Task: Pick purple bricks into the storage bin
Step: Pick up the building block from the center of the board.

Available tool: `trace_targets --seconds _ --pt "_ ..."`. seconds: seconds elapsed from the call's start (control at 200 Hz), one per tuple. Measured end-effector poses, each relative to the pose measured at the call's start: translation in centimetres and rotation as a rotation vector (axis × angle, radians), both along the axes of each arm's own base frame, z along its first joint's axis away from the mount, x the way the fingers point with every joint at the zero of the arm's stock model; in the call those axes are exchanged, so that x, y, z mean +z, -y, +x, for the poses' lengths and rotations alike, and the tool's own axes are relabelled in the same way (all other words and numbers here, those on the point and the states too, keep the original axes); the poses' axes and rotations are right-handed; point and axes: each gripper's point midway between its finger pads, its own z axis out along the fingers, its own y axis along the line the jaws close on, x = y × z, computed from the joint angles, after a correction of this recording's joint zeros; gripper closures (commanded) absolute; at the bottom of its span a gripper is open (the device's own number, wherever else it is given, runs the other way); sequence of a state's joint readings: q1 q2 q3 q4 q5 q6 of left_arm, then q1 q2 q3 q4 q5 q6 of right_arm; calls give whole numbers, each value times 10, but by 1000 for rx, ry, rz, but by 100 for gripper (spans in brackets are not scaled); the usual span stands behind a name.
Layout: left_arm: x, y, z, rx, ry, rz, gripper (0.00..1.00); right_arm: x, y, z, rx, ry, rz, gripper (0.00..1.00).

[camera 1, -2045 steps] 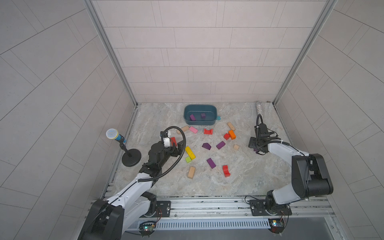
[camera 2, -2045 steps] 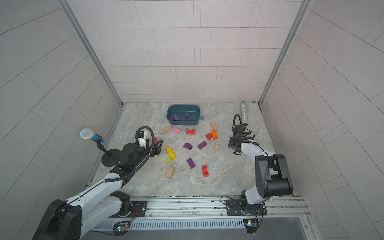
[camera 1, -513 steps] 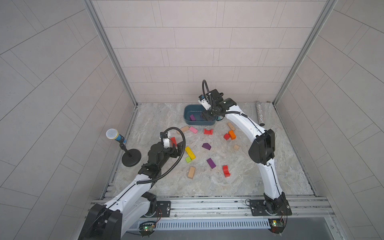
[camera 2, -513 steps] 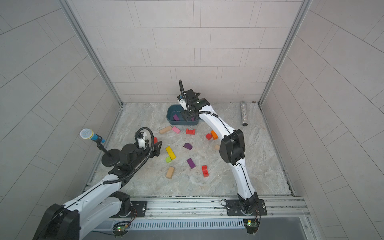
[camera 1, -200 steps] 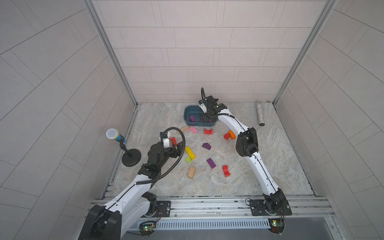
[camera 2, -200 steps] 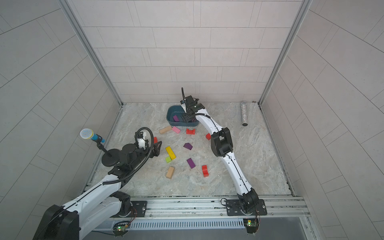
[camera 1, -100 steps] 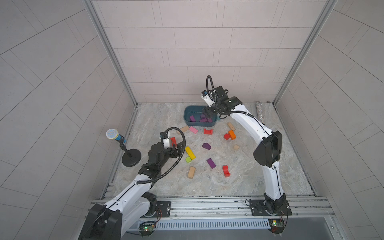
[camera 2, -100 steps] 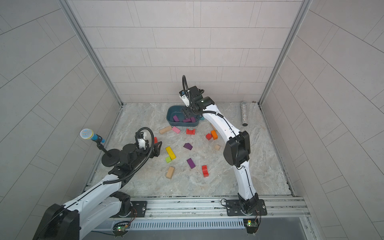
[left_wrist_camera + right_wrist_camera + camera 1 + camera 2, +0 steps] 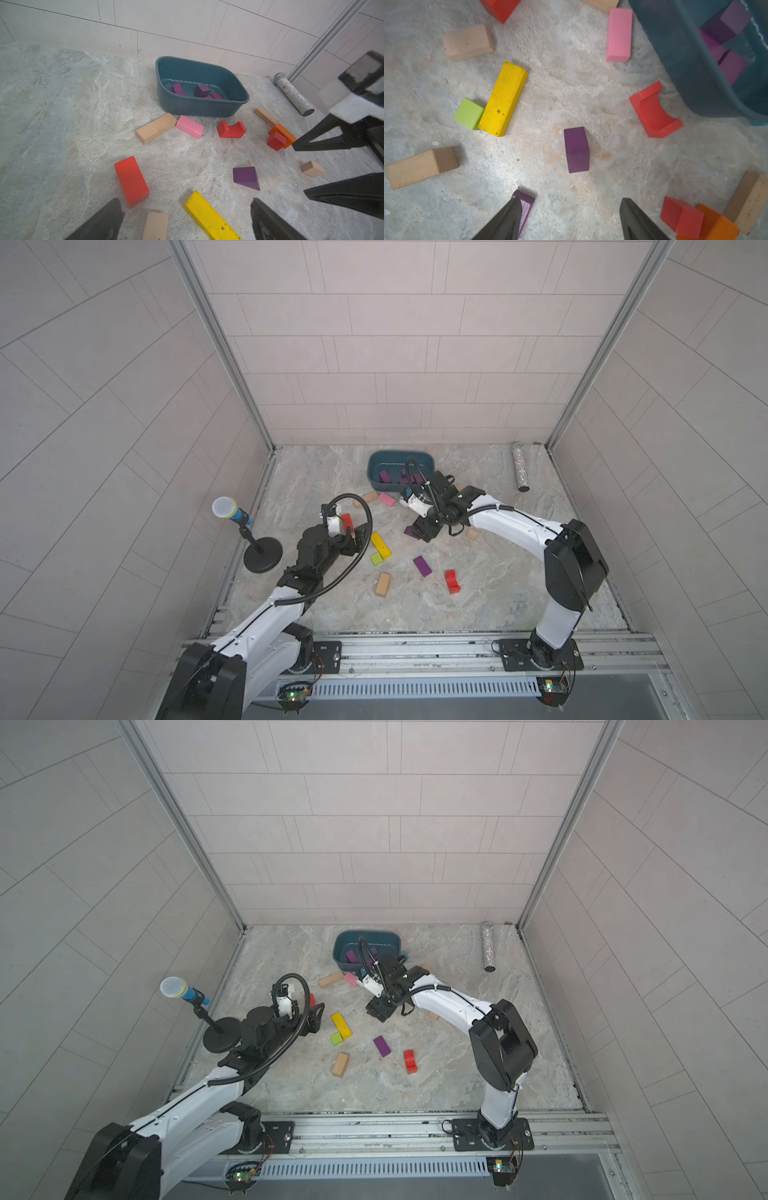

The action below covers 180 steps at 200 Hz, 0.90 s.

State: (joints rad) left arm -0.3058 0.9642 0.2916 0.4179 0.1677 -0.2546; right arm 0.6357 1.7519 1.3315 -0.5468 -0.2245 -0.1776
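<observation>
storage bin [image 9: 374,466]: dark teal tub at the far end of the marble table [image 9: 498,593], close to the back wall, seen in both top views [image 9: 338,948]. purple bricks, six in all. four lie inside the bin: one [image 9: 177,89] toward one end, a cube-like piece [image 9: 201,90] near the middle, and two more beside the cube-like piece. two lie out on the table: the purple wedge [image 9: 246,177], alone between the yellow bar [image 9: 209,216] and the red cube [image 9: 276,140]; the purple bar [image 9: 422,565], flat, well apart from the bin, between a natural wood block [image 9: 382,584] and a red notched block [image 9: 452,581]. right gripper [image 9: 570,198]: over the wedge, which shows at its edge in a top view [image 9: 424,533]; fingers [image 9: 506,220] parted fairly wide, nothing between them, nothing held, tips clear of the wedge; one finger overlaps the purple bar in the wrist view, contact cannot be told. left gripper [image 9: 185,200]: low over the table beside the red bar [image 9: 131,180], jaws spread to the full, empty. just in front of the bin: natural bar [image 9: 155,128], pink bar [image 9: 189,126], red arch [image 9: 231,129]. orange block [image 9: 282,133] touching the red cube. green cube [image 9: 469,113] against the yellow bar. at the table edges: microphone on a stand [image 9: 232,512], glitter cylinder [image 9: 519,466].
</observation>
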Motion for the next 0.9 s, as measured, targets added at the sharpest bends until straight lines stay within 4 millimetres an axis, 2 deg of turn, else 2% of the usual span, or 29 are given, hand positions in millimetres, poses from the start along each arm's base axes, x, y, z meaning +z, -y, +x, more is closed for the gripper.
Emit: trace_targets --seconds 0.175,0.405,0.56,0.776,0.901 --pt "0 0 0 0 1 0 0 -16 0 1 -9 7 18 26" --pt "0 0 0 0 1 0 0 -47 -17 2 3 -25 9 30" --pt "0 0 0 0 2 0 0 -64 -21 1 1 -50 -8 33" --pt "0 0 0 0 2 -1 0 -73 -19 5 -17 -48 -29 36" --pt "0 0 0 0 2 -1 0 -71 -19 9 -23 -34 -33 36"
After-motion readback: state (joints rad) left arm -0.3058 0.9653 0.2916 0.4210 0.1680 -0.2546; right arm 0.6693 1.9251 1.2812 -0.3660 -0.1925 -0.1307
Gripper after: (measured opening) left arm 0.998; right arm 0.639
